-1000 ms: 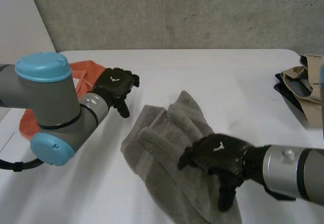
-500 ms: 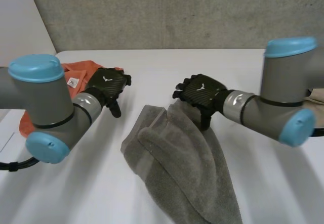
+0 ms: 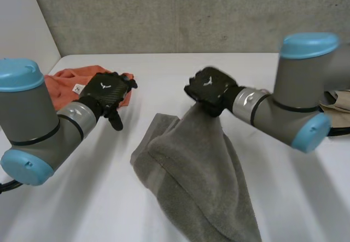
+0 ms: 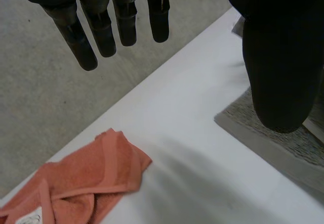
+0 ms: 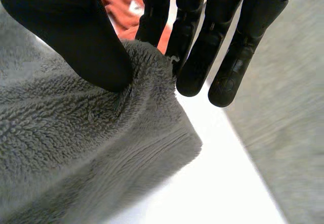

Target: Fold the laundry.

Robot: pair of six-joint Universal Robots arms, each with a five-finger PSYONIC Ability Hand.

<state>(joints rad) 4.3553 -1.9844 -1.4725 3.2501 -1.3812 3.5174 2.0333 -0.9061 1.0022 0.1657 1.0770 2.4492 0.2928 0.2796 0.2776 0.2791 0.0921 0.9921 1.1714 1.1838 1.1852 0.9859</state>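
A grey towel (image 3: 191, 182) lies crumpled in the middle of the white table (image 3: 273, 72). My right hand (image 3: 210, 90) pinches its far corner between thumb and fingers and holds that corner up off the table, so the cloth hangs in a peak. In the right wrist view the thumb (image 5: 76, 37) presses the grey towel (image 5: 76, 148) edge against the fingers (image 5: 195, 47). My left hand (image 3: 106, 93) hovers open to the left of the towel, holding nothing. In the left wrist view its fingers (image 4: 101, 27) are straight, above bare table, with the grey towel (image 4: 283, 143) beside the thumb.
An orange cloth (image 3: 68, 81) lies bunched at the table's far left, behind my left hand, and shows as the orange cloth (image 4: 86, 183) under the fingertips in the left wrist view. Beige clothing (image 3: 339, 97) sits at the right edge. A grey wall stands behind.
My right hand has closed on the towel's far corner and raised it slightly. My left hand has drifted a little left, its fingers straighter.
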